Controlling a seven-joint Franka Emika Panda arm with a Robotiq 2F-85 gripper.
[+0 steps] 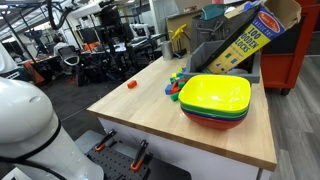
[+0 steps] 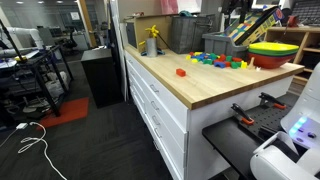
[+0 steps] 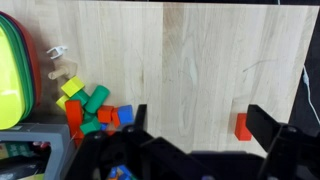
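Note:
In the wrist view my gripper (image 3: 198, 122) is open, its two dark fingers (image 3: 262, 122) spread wide above the wooden tabletop (image 3: 190, 50), with nothing held between them. A small red block (image 3: 242, 126) lies alone on the wood, just inside one finger and well below it. Both exterior views show this block (image 1: 131, 85) (image 2: 180, 72) on its own near the table's edge. A pile of coloured blocks (image 3: 90, 108) (image 1: 177, 83) (image 2: 220, 60) lies beside a stack of bowls (image 1: 215, 100) (image 2: 272, 52) (image 3: 12, 65) with a yellow-green one on top. Both exterior views show the gripper itself, though it is hard to make out.
A tilted cardboard box of blocks (image 1: 240, 45) leans on a grey bin (image 1: 215, 50) behind the bowls. A yellow object (image 2: 152, 40) stands by another grey bin (image 2: 185, 35). The table has white drawers (image 2: 150, 100). Office chairs and desks (image 1: 100, 50) fill the room behind.

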